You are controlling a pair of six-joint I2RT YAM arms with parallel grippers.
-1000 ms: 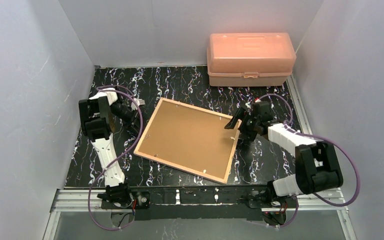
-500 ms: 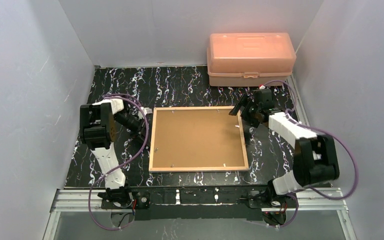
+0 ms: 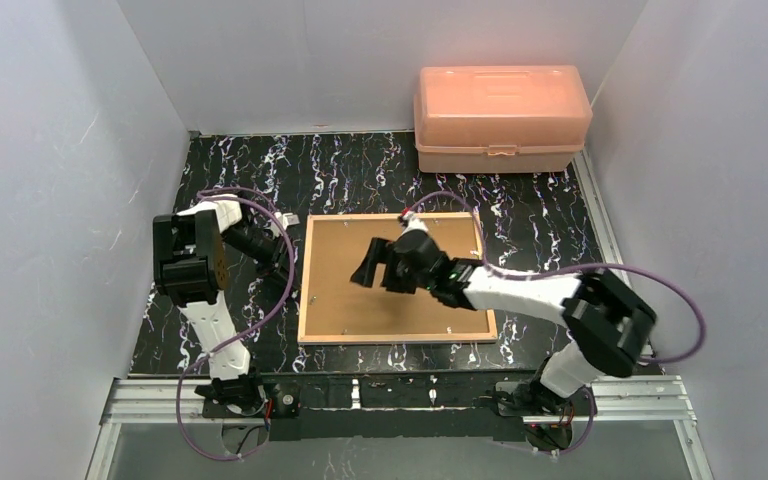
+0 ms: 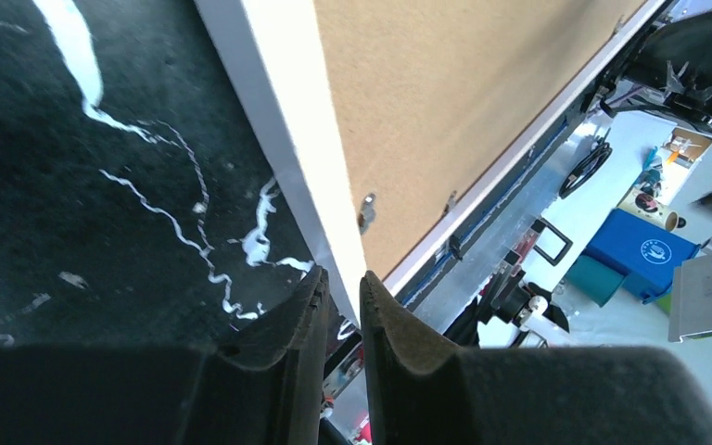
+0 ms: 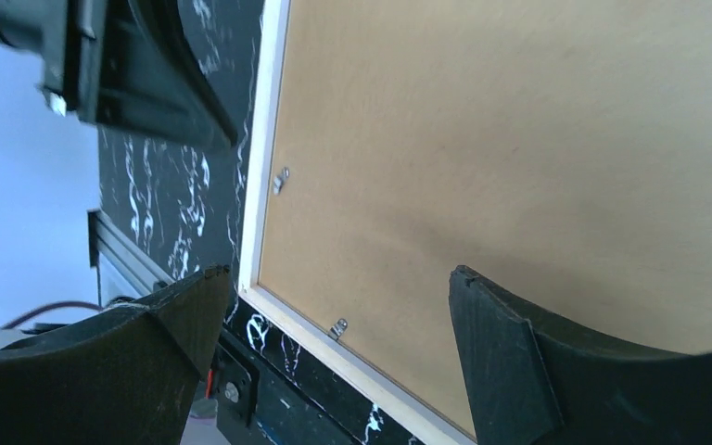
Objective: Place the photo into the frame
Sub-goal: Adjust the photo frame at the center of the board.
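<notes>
The frame lies back side up on the black marbled table, its light wood rim round a plain brown backing board. The photo is hidden. My left gripper sits at the frame's left edge. In the left wrist view its jaws stand a narrow slit apart with the frame's white rim between the tips. My right gripper hovers open over the middle of the board, nothing between its fingers. Small metal tabs sit along the rim.
An orange plastic box stands at the back right against the wall. White walls close in the left, back and right sides. A metal rail with both arm bases runs along the near edge.
The frame turned from tilted to square with the table edge. The right arm then swung left from the frame's upper right corner to over the board's middle. The left jaws have eased apart slightly.
</notes>
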